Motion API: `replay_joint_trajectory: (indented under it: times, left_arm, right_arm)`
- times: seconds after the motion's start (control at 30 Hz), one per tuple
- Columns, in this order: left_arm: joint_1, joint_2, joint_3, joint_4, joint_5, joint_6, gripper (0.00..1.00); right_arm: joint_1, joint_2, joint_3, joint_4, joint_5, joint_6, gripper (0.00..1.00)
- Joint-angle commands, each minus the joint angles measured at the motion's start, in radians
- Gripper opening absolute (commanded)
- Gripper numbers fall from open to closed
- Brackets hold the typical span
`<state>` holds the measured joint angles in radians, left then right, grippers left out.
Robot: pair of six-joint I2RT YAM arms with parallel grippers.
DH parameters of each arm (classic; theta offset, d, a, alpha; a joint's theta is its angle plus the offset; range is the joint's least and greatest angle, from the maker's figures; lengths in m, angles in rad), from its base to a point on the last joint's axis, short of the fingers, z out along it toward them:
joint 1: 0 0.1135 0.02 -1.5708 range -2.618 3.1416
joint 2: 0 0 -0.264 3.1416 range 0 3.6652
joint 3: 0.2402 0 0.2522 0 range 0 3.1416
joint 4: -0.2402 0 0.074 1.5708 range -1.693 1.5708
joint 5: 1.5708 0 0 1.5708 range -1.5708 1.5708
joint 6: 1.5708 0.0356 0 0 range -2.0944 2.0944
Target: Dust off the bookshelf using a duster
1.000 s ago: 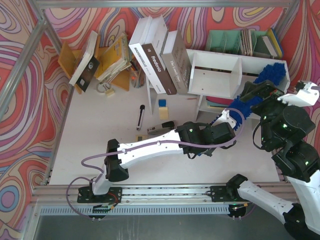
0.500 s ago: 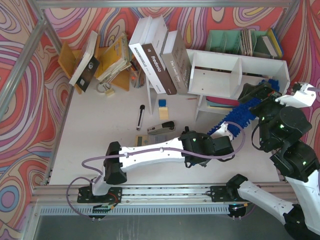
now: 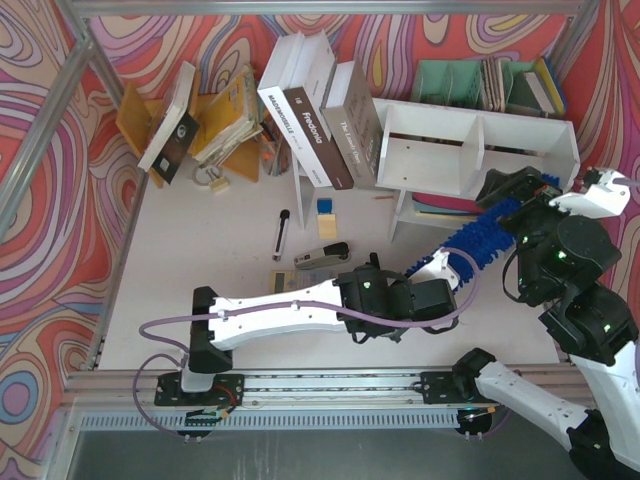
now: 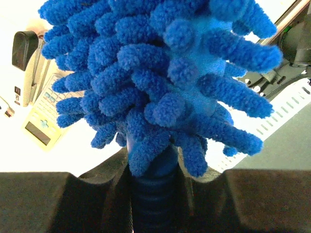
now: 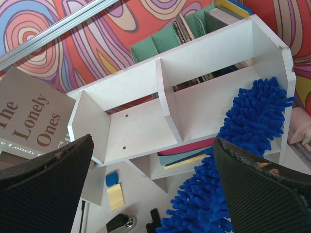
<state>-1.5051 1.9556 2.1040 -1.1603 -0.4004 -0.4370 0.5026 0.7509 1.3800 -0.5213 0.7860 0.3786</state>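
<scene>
Now, compared with the frame one second ago, the left arm has drawn back toward the near edge of the table and its wrist sits lower and further left in the top view. The duster (image 3: 475, 238) has followed. Its fluffy head then reached high into the right compartment of the bookshelf (image 3: 430, 150); its tip now lies lower, at the front of that compartment. The right arm has hardly shifted.

The left gripper (image 3: 432, 275) is clenched on the duster's ribbed blue handle. In the left wrist view the handle stands between the two fingers (image 4: 92, 199), and the noodle-bristle head fills the picture directly beyond them. From the gripper the duster runs away and to the right, toward the shelf.

In the right wrist view the head crosses the mouth of the right compartment, with its tip near the right side wall. Whether the bristles touch the wood cannot be told.

The right gripper (image 5: 153, 177) is released, jaws wide apart, holding nothing, and faces the shelf front with the duster head beside its right finger
</scene>
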Motion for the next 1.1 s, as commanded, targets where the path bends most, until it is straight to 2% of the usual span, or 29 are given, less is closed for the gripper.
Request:
replay_joint_trajectory:
  times: [0.0, 0.17, 0.57, 0.77, 1.07]
  left_arm:
    - [-0.006, -0.030, 0.008, 0.029, -0.043, 0.014, 0.00]
    - [0.020, 0.054, 0.138, 0.006, -0.053, 0.028, 0.00]
    - [0.101, 0.212, 0.331, 0.003, -0.001, 0.054, 0.00]
    - [0.125, 0.247, 0.344, -0.011, 0.032, 0.052, 0.00]
    - [0.081, 0.178, 0.288, 0.012, 0.035, 0.052, 0.00]
  right_arm:
    - [-0.004, -0.010, -0.010, 0.023, 0.018, 0.011, 0.99]
    - [-0.004, -0.016, -0.007, 0.020, 0.019, 0.011, 0.99]
    - [-0.004, -0.036, -0.030, 0.018, 0.034, 0.013, 0.99]
    - [-0.004, -0.033, -0.034, 0.025, 0.036, 0.003, 0.99]
    - [-0.004, -0.030, -0.027, 0.026, 0.039, 0.008, 0.99]
